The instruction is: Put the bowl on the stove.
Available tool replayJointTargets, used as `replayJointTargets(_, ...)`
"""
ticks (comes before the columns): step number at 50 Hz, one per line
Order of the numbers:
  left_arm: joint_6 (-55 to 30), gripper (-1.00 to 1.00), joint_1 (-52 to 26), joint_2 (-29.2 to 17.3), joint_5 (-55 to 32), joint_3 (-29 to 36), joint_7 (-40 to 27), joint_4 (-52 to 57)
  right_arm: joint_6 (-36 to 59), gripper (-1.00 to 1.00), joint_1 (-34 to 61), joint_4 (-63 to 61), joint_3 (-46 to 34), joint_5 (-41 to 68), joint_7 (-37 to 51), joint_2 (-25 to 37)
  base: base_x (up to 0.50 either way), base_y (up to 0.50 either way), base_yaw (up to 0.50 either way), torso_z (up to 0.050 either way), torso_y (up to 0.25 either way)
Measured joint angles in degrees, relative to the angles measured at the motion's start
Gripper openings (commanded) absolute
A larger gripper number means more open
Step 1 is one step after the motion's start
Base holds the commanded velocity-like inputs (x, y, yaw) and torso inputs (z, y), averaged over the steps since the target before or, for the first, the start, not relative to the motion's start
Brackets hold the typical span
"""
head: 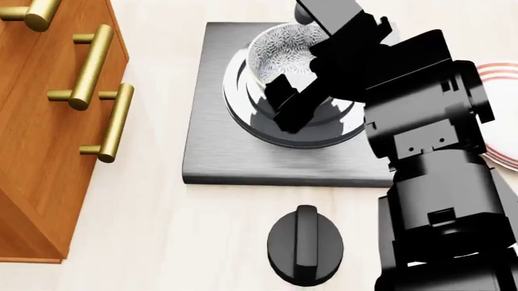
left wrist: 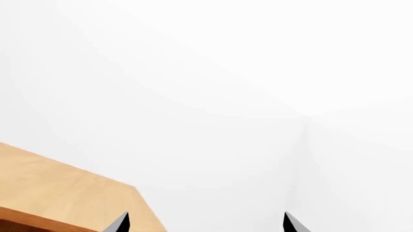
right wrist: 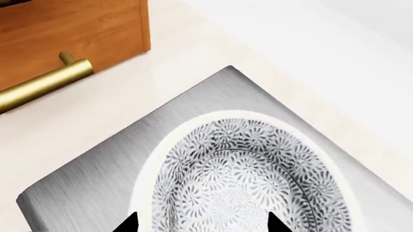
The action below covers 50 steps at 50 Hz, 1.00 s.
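Note:
The bowl [head: 283,54], white with fine dark-grey speckles, sits on the round burner of the dark grey stove [head: 210,145]. My right gripper [head: 285,112] hangs over the bowl's near side, and the black arm hides the stove's right part. In the right wrist view the bowl [right wrist: 252,179] fills the space ahead on the stove [right wrist: 96,183]. The right gripper [right wrist: 201,223] is open, with one fingertip outside the rim and the other over the inside. My left gripper [left wrist: 205,223] is open and empty, facing a white wall, and does not show in the head view.
A black round knob [head: 305,245] lies in front of the stove. A wooden cabinet [head: 40,121] with brass handles [head: 89,66] stands at the left; its corner shows in the left wrist view [left wrist: 58,188]. A red-ringed white plate [head: 498,121] lies at the right, behind my arm.

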Motion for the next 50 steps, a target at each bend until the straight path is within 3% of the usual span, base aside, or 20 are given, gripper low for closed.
replayJointTargets(21, 0.4, 1.0, 0.1, -0.1, 0.0, 0.1, -0.2, 0.1, -2.0, 1.0, 0.7, 0.0, 10.9, 1.7, -8.6, -0.5, 0.0, 0.0, 0.0, 0.0, 0.0)
replayJointTargets(39, 1.1, 1.0, 0.3, -0.4, -0.8, -0.4, -0.7, 0.3, -17.9, 1.0, -0.8, -0.1, 30.3, 5.6, -7.5, 1.1, 0.0, 0.0, 0.0, 0.0, 0.0)
replayJointTargets(50, 1.4, 1.0, 0.4, -0.5, -1.2, -0.4, -0.5, 0.2, -17.5, 1.0, -18.1, -26.1, 39.7, 10.6, -2.7, 0.5, 0.0, 0.0, 0.0, 0.0, 0.0)
